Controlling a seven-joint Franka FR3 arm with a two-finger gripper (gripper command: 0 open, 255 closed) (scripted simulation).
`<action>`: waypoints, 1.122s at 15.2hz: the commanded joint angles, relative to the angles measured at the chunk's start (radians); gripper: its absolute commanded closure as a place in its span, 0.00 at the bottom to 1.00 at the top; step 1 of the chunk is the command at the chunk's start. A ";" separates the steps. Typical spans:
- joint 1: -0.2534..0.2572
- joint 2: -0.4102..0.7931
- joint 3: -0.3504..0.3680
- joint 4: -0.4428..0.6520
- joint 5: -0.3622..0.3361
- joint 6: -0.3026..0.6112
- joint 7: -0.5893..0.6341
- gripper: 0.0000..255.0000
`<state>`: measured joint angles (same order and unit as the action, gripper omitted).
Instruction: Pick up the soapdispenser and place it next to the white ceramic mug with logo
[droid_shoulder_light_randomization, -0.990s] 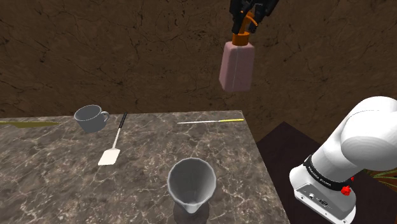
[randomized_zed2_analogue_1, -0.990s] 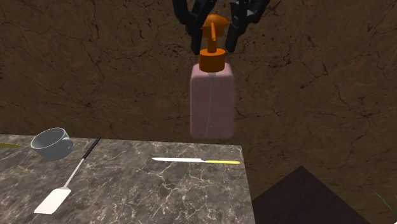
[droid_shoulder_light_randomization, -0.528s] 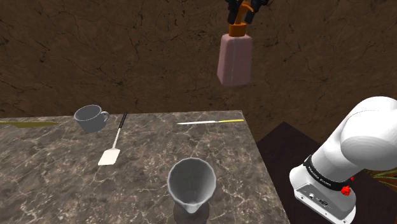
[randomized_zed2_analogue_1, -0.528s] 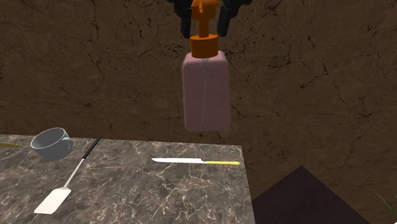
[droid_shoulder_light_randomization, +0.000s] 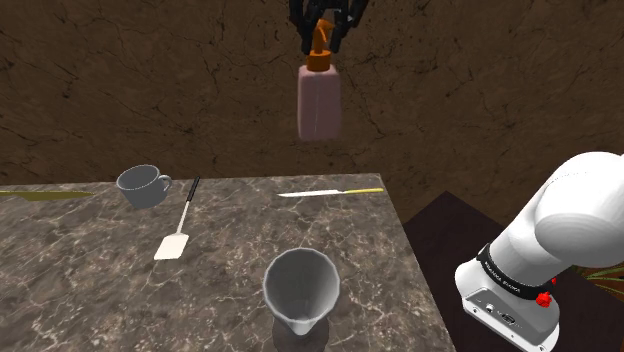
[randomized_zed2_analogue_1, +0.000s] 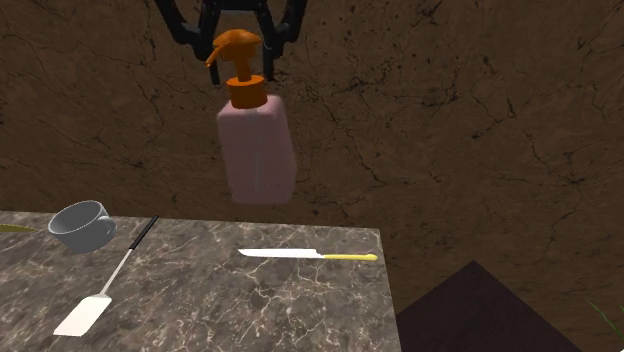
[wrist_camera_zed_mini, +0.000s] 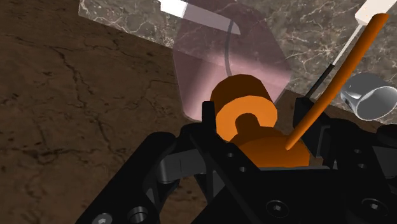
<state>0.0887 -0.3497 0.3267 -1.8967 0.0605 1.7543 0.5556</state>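
Tabletop: marble, carries the mug.
Soap dispenser: pink, orange pump; pickup done, hangs high above the tabletop, well to the shoulder view's right of the mug.
Hand: clenched on the dispenser's pump.
Mug: grey, handled; placement beside it not yet done.

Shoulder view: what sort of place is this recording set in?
Probably a kitchen counter in a simulated home: a marble-patterned countertop carries a grey mug, a white spatula and a yellow-handled knife, and the fingers hold a pink soap dispenser in the air. A cracked brown wall stands behind.
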 joint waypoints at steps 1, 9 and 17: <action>-0.002 0.076 0.029 0.047 -0.020 0.027 0.032 1.00; 0.025 0.393 0.117 0.287 -0.159 0.074 0.171 1.00; 0.152 0.768 0.130 0.681 -0.338 0.011 0.276 1.00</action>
<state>0.2219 0.3698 0.4581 -1.2718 -0.2564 1.7778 0.8226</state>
